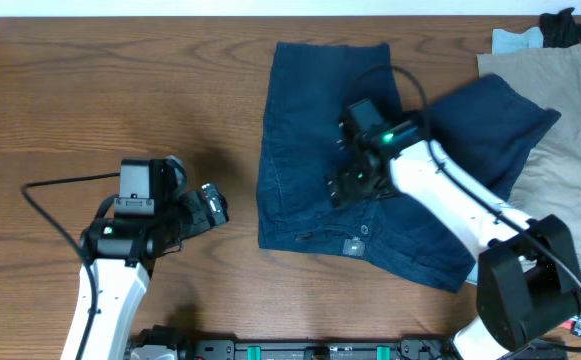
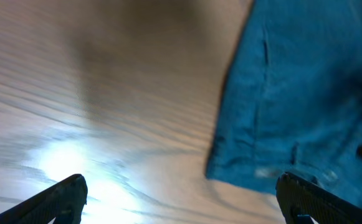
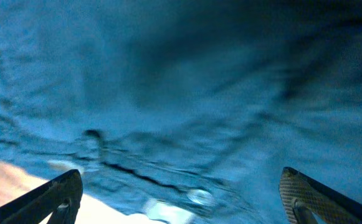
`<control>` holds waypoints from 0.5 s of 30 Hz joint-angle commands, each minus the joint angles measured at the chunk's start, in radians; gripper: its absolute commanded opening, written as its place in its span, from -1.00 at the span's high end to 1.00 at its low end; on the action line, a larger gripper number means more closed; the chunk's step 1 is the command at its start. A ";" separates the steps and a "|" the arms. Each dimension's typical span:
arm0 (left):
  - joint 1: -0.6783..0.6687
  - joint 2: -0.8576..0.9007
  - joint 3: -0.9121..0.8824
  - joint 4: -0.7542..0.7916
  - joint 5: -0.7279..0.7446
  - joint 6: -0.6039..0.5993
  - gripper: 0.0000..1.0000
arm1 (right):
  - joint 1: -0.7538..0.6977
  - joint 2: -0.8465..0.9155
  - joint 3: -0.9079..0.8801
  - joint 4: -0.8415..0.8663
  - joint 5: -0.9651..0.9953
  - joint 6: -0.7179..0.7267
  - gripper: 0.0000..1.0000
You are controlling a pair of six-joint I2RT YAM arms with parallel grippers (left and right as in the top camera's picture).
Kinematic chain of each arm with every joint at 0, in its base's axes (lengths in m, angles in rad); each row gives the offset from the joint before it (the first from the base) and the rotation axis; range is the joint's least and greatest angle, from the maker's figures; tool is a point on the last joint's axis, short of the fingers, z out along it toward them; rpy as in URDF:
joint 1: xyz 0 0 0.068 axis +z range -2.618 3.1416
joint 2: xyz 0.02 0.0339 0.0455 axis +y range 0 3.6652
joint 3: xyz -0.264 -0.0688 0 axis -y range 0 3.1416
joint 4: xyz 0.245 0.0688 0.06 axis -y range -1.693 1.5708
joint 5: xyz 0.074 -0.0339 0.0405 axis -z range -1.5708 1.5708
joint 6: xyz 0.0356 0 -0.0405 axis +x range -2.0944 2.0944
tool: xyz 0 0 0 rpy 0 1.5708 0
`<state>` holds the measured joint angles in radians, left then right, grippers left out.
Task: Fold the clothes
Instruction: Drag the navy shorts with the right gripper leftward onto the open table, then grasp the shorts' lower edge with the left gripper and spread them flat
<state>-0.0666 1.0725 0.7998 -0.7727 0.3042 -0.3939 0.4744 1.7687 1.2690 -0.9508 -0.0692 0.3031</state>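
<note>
Our right fingers (image 3: 321, 199) gape wide and empty, low over the jeans (image 1: 305, 130) by the near waistband, probably to pinch it for a fold. Our left fingers (image 2: 65, 196) are wide too, holding nothing, above bare bench (image 1: 120, 80) just left of the jeans, which lie mid-bench.

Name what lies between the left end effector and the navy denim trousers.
Only bare wooden table lies between the left end effector and the trousers. The overhead view shows it best, and the left wrist view agrees.
</note>
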 commanded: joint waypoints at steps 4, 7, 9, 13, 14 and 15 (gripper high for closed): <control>-0.008 0.126 -0.028 0.001 0.233 -0.025 -0.96 | -0.089 -0.011 0.023 -0.080 0.065 -0.013 -0.99; -0.039 0.210 -0.028 0.013 0.235 -0.074 -0.96 | -0.124 -0.011 0.023 -0.114 0.073 -0.013 -0.98; -0.065 0.262 -0.028 0.027 0.235 -0.092 -0.96 | -0.145 -0.011 0.023 -0.126 0.073 -0.013 -0.98; -0.137 0.366 -0.028 0.084 0.235 -0.125 -0.96 | -0.184 -0.011 0.023 -0.151 0.073 -0.013 -0.99; -0.158 0.390 -0.028 0.103 0.235 -0.129 -0.96 | -0.193 -0.011 0.023 -0.157 0.073 -0.013 -0.98; -0.181 0.417 -0.028 0.129 0.235 -0.137 -0.96 | -0.204 -0.011 0.023 -0.163 0.073 -0.013 -0.98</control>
<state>-0.2020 1.4395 0.7761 -0.6708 0.5201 -0.4942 0.2962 1.7683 1.2800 -1.1069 -0.0097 0.3019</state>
